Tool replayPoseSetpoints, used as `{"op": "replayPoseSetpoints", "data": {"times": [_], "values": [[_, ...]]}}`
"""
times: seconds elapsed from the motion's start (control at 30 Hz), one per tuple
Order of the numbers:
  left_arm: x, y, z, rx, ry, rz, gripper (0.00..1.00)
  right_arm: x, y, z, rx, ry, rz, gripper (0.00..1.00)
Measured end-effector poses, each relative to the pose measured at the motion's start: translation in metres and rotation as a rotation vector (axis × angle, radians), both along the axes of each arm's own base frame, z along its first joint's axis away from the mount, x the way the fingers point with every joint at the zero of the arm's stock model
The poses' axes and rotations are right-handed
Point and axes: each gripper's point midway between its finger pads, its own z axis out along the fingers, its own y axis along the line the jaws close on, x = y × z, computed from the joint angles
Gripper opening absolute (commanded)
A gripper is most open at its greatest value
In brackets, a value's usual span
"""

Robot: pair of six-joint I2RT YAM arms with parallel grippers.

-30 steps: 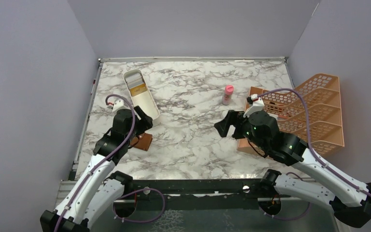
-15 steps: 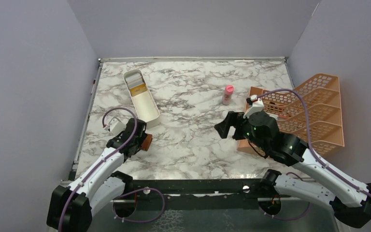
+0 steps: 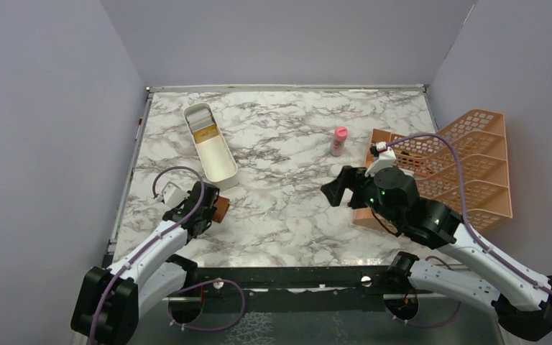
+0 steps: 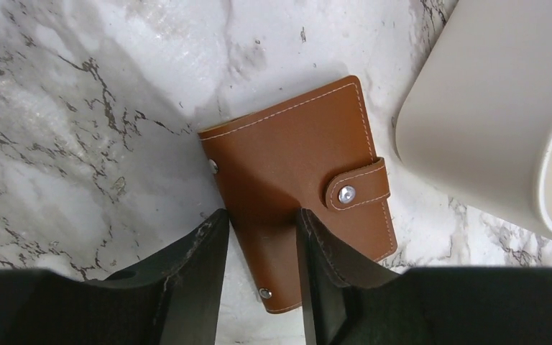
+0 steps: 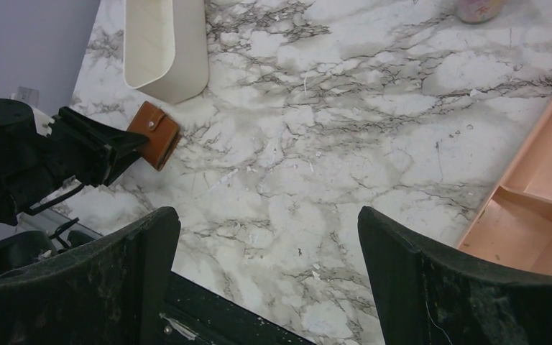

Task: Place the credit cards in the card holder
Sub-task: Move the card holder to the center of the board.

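Grey-veined white marble table between plain lilac walls: left gripper positioned over the closed card holder.

The small brown leather-like folding card holder lies flat at the table's near left, just beside the end of the white oblong tray, with its snap strap fastened. The left gripper's jaws stand narrowly parted above the holder's near edge and clamp nothing. The right gripper hangs wide and empty over mid-table. A yellow-gold credit card shows inside the tray.

The step in hand appears to be securing the holder. Because it is thin and flat, take it by an edge. Keep the fingers clear of the strap, which must be released before a card can go in. Do not push the holder against the tray.
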Motion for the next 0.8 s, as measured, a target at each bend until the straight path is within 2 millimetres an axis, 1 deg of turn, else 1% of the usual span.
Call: {"op": "replayPoseSetpoints", "data": {"times": [0.07,0.1,0.2,0.3,0.47,0.6,0.7,0.8], "values": [[0.002,-0.001,0.0,-0.005,-0.008,0.0,0.37,0.0,0.0,-0.001,0.0,0.004,-0.001,1.0],[0.002,-0.002,-0.001,-0.009,-0.012,-0.002,0.32,-0.001,0.0,-0.001,-0.001,0.006,-0.002,1.0],[0.002,-0.003,-0.002,-0.02,-0.018,-0.007,0.13,-0.002,-0.002,-0.004,-0.004,0.018,-0.006,1.0],[0.001,-0.005,-0.002,-0.029,-0.027,-0.018,0.0,-0.003,-0.003,-0.006,-0.007,0.028,-0.01,1.0],[0.0,-0.013,0.009,-0.059,-0.066,-0.086,0.0,-0.005,-0.005,-0.008,-0.01,0.039,-0.017,1.0],[-0.001,-0.023,0.019,-0.075,-0.095,-0.178,0.0,-0.006,-0.007,-0.004,0.004,0.032,-0.022,1.0],[-0.005,-0.034,0.019,-0.095,-0.08,-0.273,0.0,-0.007,-0.007,-0.001,0.017,0.024,-0.016,0.98],[-0.008,-0.052,0.019,-0.137,-0.068,-0.377,0.0,-0.008,-0.004,0.0,0.026,0.027,-0.001,0.96]]}}
